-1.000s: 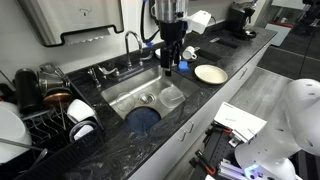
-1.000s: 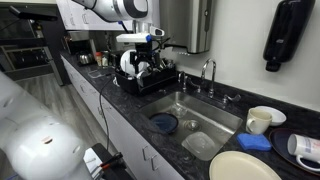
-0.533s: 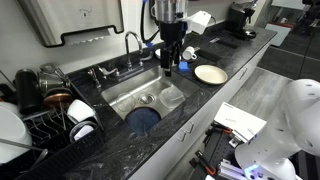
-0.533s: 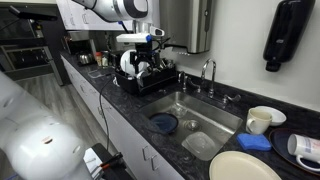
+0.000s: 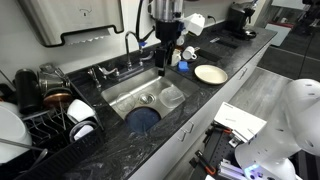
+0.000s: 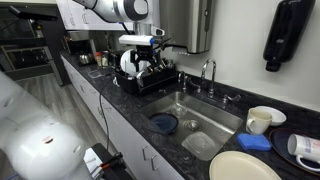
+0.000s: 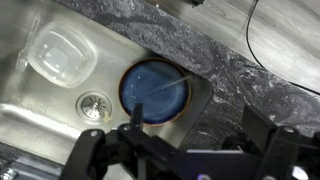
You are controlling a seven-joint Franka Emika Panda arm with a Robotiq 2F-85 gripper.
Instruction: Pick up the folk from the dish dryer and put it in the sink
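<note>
- Now that the gripper [image 5: 165, 64] has slid a little left from where it was a moment ago, a cream mug shows beside it.
- That looks to me like just a small sideways move, so I think the job is not done yet.
- At the left end of the worktop [image 5: 200, 100] sits the dish dryer [image 5: 35, 128], with cups in it. I see no fork there.
- In the middle is the sink [image 5: 115, 95], with a blue bowl [image 5: 143, 118] and a clear tub [image 5: 172, 97] inside.
- Further right is the cream plate [image 5: 210, 74].
- Only the wrist view looks straight down. It shows the gripper's fingers wide apart, with nothing held between them.
- It also shows a thin pale line across the blue bowl. That may be the fork [image 7: 160, 96], lying in the sink, but it is too thin to be sure.
- In an exterior view the gripper [image 6: 149, 55] seems to hang over the dish dryer [image 6: 150, 80], but that view looks along the worktop from the side.
</note>
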